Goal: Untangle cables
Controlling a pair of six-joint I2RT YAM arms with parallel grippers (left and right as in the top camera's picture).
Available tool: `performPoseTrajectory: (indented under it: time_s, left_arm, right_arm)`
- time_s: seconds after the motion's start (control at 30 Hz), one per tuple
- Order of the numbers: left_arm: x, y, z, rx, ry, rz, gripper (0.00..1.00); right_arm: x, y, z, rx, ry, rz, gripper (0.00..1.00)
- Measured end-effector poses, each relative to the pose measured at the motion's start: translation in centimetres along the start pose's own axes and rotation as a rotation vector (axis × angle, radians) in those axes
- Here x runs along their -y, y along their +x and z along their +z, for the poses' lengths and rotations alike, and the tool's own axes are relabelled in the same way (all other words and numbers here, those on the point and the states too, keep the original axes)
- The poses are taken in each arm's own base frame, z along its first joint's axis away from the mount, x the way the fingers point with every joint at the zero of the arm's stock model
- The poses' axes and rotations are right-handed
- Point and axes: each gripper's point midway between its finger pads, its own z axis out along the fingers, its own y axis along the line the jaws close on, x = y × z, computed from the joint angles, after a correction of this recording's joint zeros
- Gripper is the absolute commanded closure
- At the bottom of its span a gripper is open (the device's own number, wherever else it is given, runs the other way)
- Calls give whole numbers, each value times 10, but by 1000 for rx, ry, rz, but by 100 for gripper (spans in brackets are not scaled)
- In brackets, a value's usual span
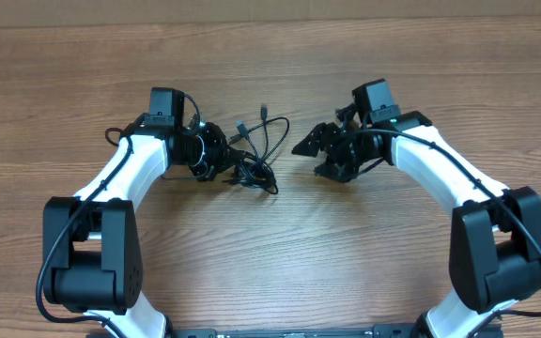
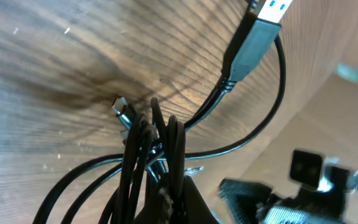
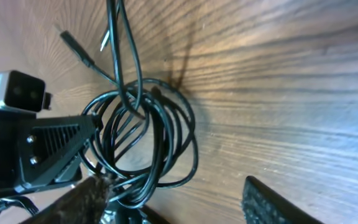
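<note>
Left pincer [image 1: 227, 168] clamps thin black cables [image 1: 255, 174] looped above grained table [image 1: 346, 253]

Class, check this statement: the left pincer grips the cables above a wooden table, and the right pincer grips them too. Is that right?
Not quite. The right pincer is open and holds nothing: the overhead view shows it apart from the cables, and the right wrist view shows its jaws spread. The left pincer does grip them above the wooden table.
</note>
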Motion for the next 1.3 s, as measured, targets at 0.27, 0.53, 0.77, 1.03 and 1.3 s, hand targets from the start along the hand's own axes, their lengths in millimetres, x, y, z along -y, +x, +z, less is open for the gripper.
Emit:
performPoseTrajectory:
  time_s: [0.27, 0.53, 0.77, 1.03, 1.3]
  left_arm:
    - [0, 1, 0, -7, 0, -115, 95]
    - [0, 2, 0, -10, 1, -131, 96]
    - [2, 5, 0, -26, 12, -127, 96]
    - [4, 6, 0, -36, 22, -123, 96]
    - [10, 7, 0, -47, 45, -109, 96]
  right_arm:
    - [4, 33, 30, -13, 103, 268, 27]
    - [-13, 42, 53, 83, 118, 436, 28]
    - [-16, 31, 54, 162, 101, 514, 40]
    - [-15, 29, 55, 185, 103, 540, 41]
    - [-18, 39, 61, 176, 112, 527, 55]
